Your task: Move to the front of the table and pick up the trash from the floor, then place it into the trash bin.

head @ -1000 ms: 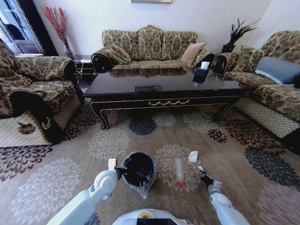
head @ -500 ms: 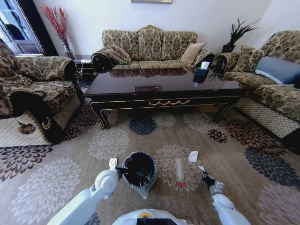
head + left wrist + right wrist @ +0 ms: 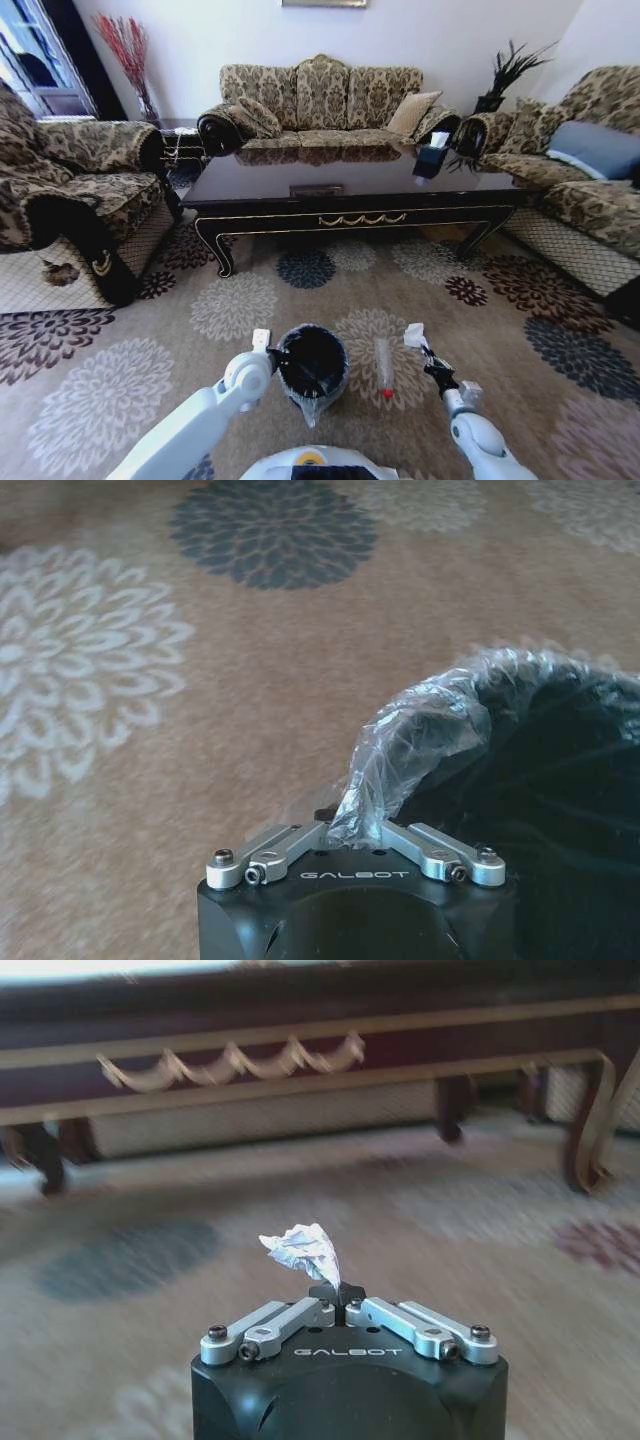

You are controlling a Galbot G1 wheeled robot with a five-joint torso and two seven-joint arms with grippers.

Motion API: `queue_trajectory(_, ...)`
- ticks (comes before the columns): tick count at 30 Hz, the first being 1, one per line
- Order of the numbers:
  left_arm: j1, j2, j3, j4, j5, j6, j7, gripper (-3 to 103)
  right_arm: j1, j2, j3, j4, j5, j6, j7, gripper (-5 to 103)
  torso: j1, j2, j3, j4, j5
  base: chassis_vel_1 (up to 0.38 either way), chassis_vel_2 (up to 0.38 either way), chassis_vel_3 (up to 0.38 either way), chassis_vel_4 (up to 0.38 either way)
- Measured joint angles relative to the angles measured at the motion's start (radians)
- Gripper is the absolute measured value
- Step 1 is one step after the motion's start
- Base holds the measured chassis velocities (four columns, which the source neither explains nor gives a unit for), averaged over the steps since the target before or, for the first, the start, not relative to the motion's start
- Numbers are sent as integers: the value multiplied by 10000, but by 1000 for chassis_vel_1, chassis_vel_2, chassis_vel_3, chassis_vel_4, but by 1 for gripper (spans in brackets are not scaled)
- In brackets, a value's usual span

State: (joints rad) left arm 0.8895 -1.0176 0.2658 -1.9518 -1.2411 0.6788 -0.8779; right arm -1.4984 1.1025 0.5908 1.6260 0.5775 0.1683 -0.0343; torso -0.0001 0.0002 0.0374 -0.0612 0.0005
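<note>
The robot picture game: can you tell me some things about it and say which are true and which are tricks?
1. The right gripper pinches the crumpled white paper scrap. True.
2. The clear plastic bottle is inside the trash bin. False: it lies on the carpet beside the bin.
3. The left gripper grips the bin's plastic liner at the rim. True.
4. The bin stands on the coffee table. False: it stands on the carpet in front of it.

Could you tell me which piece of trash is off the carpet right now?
The crumpled white paper scrap: the right gripper is shut on it and holds it in the air. The clear bottle with the red cap lies on the carpet beside the bin.
</note>
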Motion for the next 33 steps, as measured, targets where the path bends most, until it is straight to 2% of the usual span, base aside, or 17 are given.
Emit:
queue_trajectory(4, -390, -110, 339, 79, -242, 1, -120, 0, -310, -25, 1, 1045, 1, -96, 91, 0, 1, -2, 4, -5, -8, 0, 0, 0, 0)
queue_trajectory(5, -645, -158, 585, 89, -531, 10, -136, 0, -538, -46, -6, 1678, -11, -147, 134, 0, 2, -6, 11, -12, -30, 0, 0, 0, 0)
queue_trajectory(6, -828, -167, 666, 86, -643, 7, -129, 0, -718, -74, -6, 2081, -26, -180, 158, 0, 2, -6, 12, -14, -36, 0, 0, 0, 0)
queue_trajectory(7, -989, -166, 707, 87, -695, -14, -190, 0, -858, -103, -3, 2358, -42, -194, 172, 0, 2, -5, 9, -17, -28, 0, 0, 0, 0)
queue_trajectory(8, -1194, -153, 749, 87, -766, -59, -301, 0, -1079, -141, 12, 2737, -87, -210, 175, 0, 2, -6, 5, -14, -4, 0, 0, 0, 0)
queue_trajectory(12, -1630, -127, 880, 82, -1098, -34, -424, 0, -1700, -219, 122, 3726, -260, -213, 131, 0, 1, -5, 6, -3, -13, 0, 0, 0, 0)
queue_trajectory(14, -1824, -112, 941, 82, -1212, -36, -475, 0, -1993, -232, 189, 4192, -368, -210, 52, 0, 2, -6, 4, -1, -3, 0, 0, 0, 0)
queue_trajectory(20, -2260, -296, 1239, 199, -1403, -57, -597, 0, -2544, -199, 210, 5312, -787, -181, -94, 0, 2, -5, 3, -4, -6, 0, 0, 0, 0)
queue_trajectory(29, -2528, -722, 1624, 445, -1475, -128, -871, 0, -3071, -120, -168, 5783, -1820, 73, -463, 0, 1, -4, 2, -2, -5, 0, 0, 0, 0)
queue_trajectory(33, -2775, -1187, 1924, 669, -1549, -169, -1117, 0, -3120, -102, -301, 5787, -2131, 172, -612, 0, 2, -4, 3, -4, -5, 0, 0, 0, 0)
